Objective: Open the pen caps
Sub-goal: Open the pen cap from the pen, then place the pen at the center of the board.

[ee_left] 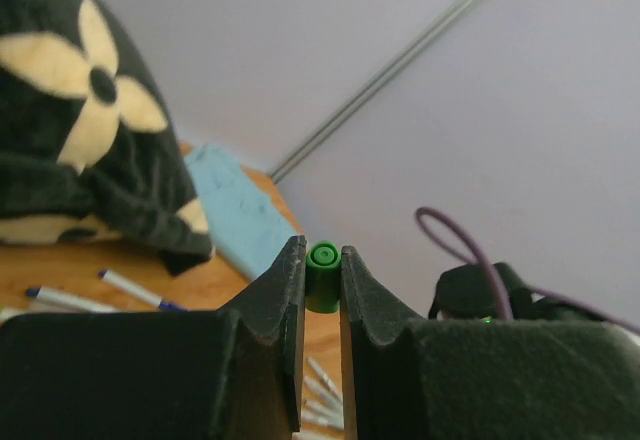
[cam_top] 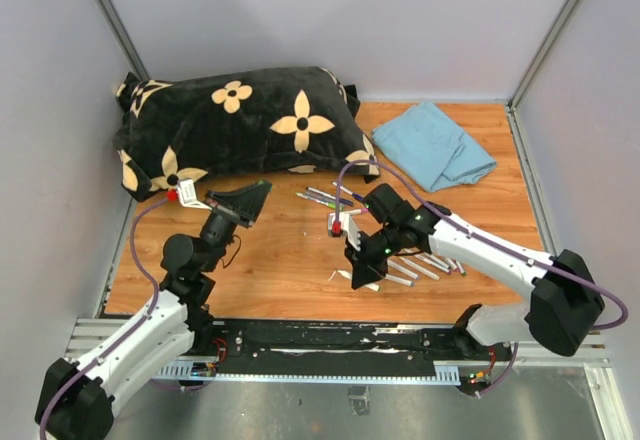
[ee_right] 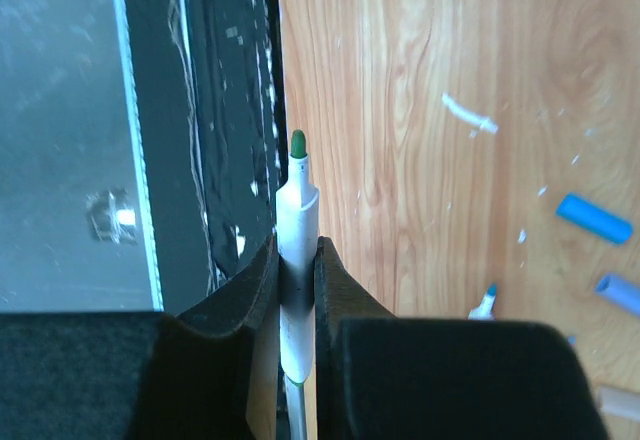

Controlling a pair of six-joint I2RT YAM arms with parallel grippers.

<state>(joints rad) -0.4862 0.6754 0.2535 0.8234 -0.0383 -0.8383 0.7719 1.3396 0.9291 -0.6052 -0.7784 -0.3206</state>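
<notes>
A black pillow [cam_top: 240,125] with cream flowers fills the back-left corner of the wooden table [cam_top: 280,260]. In front of it, raised near the table's left side, the left gripper [ee_left: 322,260] pinches a green cap [ee_left: 323,278] between its fingertips, the cap's closed end facing the wrist camera. Several capped pens [cam_top: 325,198] lie near the table's middle. The right gripper [ee_right: 297,250] is clamped on a white marker [ee_right: 297,210] above the table's near edge, and its bare green tip [ee_right: 297,143] points past the fingers. Two loose blue caps [ee_right: 594,218] lie on the wood beside it. A cluster of white barrels [cam_top: 420,265] lies under the right arm. A folded blue cloth [cam_top: 440,145] sits in the back-right corner.
</notes>
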